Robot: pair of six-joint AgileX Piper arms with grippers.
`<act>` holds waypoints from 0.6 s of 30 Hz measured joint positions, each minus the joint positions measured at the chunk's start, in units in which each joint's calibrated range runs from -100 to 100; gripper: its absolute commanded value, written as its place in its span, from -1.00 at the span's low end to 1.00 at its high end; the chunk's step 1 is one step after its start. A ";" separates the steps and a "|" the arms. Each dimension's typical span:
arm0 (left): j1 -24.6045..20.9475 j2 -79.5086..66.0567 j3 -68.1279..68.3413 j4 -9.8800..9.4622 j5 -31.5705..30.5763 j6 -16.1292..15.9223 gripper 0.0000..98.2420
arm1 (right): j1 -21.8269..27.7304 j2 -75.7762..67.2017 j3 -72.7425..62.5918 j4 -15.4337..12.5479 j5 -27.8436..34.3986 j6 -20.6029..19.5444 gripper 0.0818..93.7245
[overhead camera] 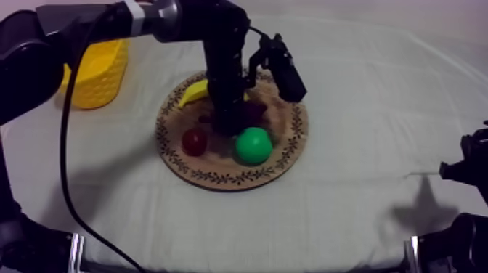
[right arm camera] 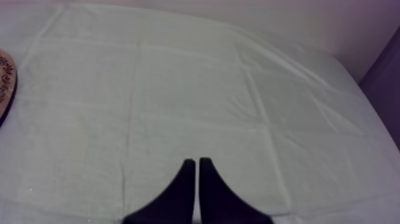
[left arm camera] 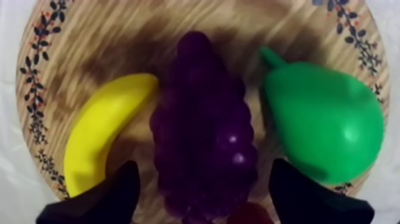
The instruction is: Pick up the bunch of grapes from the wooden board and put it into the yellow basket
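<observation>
Here, left gripper (left arm camera: 205, 177): stood wide open, one finger each side of the bunch of grapes (left arm camera: 203, 113), perhaps not touching.
right gripper (right arm camera: 197, 162): was closed, empty, above the cloth (right arm camera: 178, 89).

The cloth-covered table (overhead camera: 363, 109) carries the round wooden board (overhead camera: 218, 178) at its middle and the yellow basket (overhead camera: 98, 76) nearby.

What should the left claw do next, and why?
Likely close the left claw on the grapes, easing down first if needed: it is open, one finger at each side of them, with the banana and pear just outside on the board.
</observation>
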 measured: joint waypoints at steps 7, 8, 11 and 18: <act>-0.16 2.74 -1.73 0.38 -0.12 -0.21 0.59 | 0.00 0.00 0.00 0.00 0.00 0.00 -0.99; -0.27 3.18 -1.90 0.43 0.03 -0.18 0.57 | 0.00 0.00 0.00 0.00 0.00 0.00 -0.99; -0.52 4.15 -2.19 0.75 0.09 0.28 0.43 | 0.00 0.00 0.00 0.00 0.00 0.00 -0.99; -0.75 5.67 -3.35 0.75 0.34 1.51 0.02 | 0.00 0.00 0.00 0.00 0.07 0.00 -0.99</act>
